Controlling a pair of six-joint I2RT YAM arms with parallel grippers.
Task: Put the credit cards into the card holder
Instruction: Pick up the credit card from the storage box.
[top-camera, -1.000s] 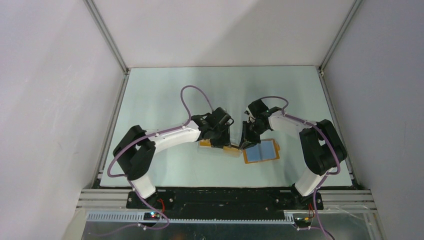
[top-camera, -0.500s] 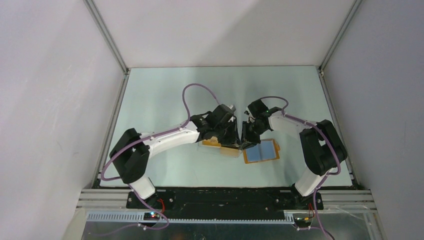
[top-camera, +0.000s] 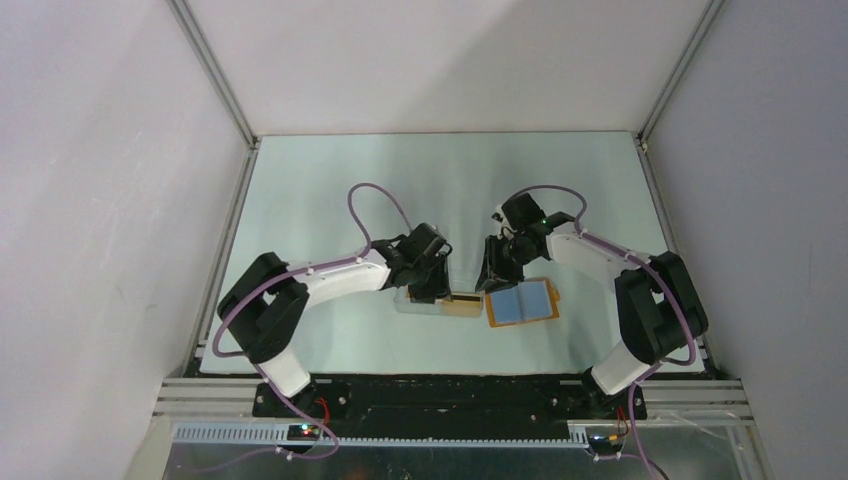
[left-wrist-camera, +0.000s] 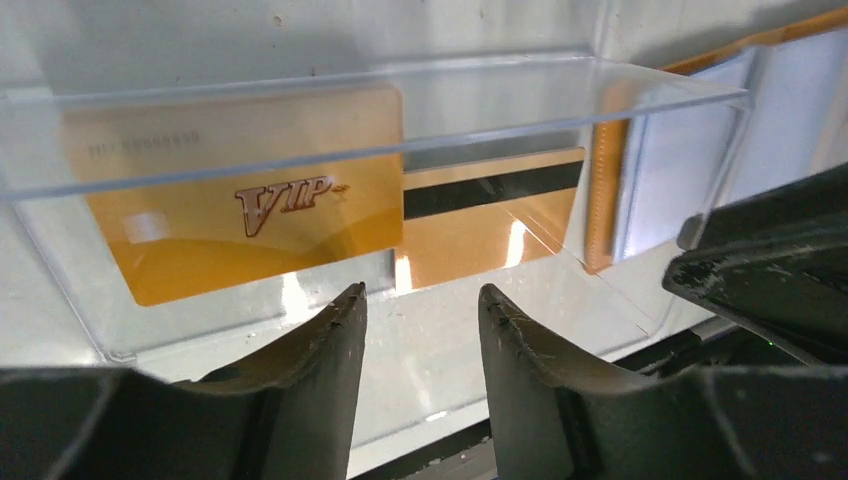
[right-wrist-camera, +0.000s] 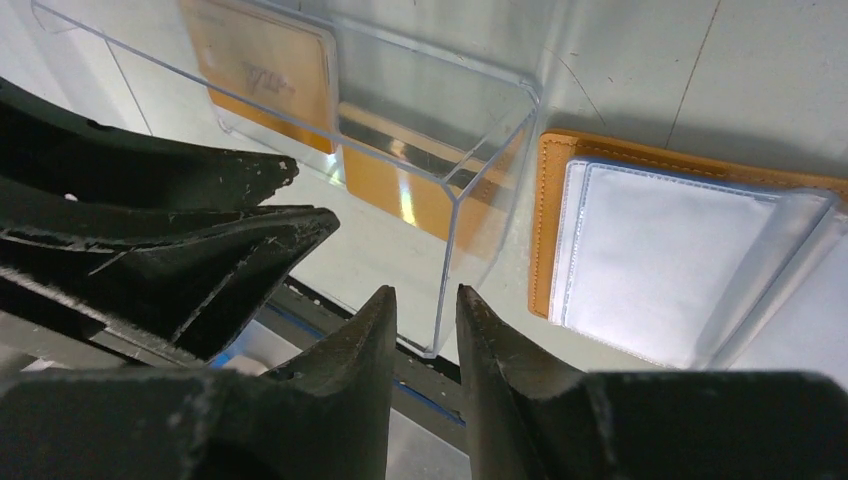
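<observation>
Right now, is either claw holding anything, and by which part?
Left gripper holds nothing. Right gripper straddles the clear box at its corner; grip cannot be told.

Clear plastic rectangular box (top-camera: 418, 304) on a pale grey-green table (top-camera: 320, 180), toward 6 o'clock from its middle, plain white walls (top-camera: 450, 60) around, aluminium frame struts (top-camera: 215, 70) at 11 and 1 o'clock.

box (top-camera: 425, 307) on table (top-camera: 330, 190), mid-front | cards (left-wrist-camera: 250, 215) in box, side by side | holder (top-camera: 522, 302) on table, just right of box
</observation>
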